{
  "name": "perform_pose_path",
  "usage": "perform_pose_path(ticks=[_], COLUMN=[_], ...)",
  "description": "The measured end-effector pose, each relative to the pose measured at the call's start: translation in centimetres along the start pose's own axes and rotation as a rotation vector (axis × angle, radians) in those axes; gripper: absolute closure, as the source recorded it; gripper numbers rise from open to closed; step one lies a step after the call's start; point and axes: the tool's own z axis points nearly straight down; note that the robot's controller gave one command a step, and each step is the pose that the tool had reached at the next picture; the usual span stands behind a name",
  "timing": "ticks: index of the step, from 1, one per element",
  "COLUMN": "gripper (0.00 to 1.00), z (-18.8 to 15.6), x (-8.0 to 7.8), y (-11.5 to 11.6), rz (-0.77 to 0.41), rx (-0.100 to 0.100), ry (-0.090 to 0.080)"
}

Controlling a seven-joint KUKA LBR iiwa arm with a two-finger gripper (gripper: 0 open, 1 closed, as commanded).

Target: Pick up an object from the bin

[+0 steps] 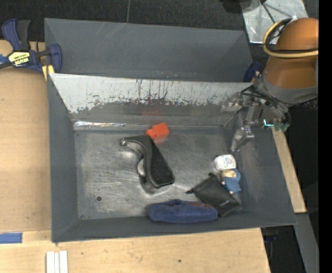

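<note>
- Currently the gripper [241, 136] is hanging in the right part of the frame, just inside the right wall of the bin [154, 56], with the orange wrist cover [294, 53] sitting above it at the upper right.
- Whether the gripper is open or closed I cannot tell; no object is showing as carried by it.
- Nearest candidate: a small white-and-blue item [227, 172] is lying on the floor just below the gripper in the frame, apart from it.
- That item is leaning against a black crumpled piece [214, 193], which is crowding it from the lower left; judgement: a descent there is risking contact with both.
- A dark blue roll [181, 211] is lying along the front wall, touching or nearly touching the black piece; it is likely resting there because the sloped wall is stopping it.
- A black handled tool [154, 166] is lying near the frame's centre, with an orange block [158, 131] just above it by the back wall. Both are well apart from the gripper.
- Judgement: the pick is not yet made; the arm is probably positioning over the right-hand cluster.
</note>
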Motion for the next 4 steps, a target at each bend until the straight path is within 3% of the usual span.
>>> perform_pose_path(ticks=[1,2,3,4], gripper=[0.0,0.0,0.0,0.0], z=[6.2,6.1,4.2,9.7], x=[6.4,7.2,7.3,7.4], y=[-2.7,-3.1,-1.5,-0.2], rz=[-0.08,0.198,0.309,0.465], rx=[0.001,0.001,0.0,-0.008], ry=[0.002,-0.007,-0.01,-0.011])
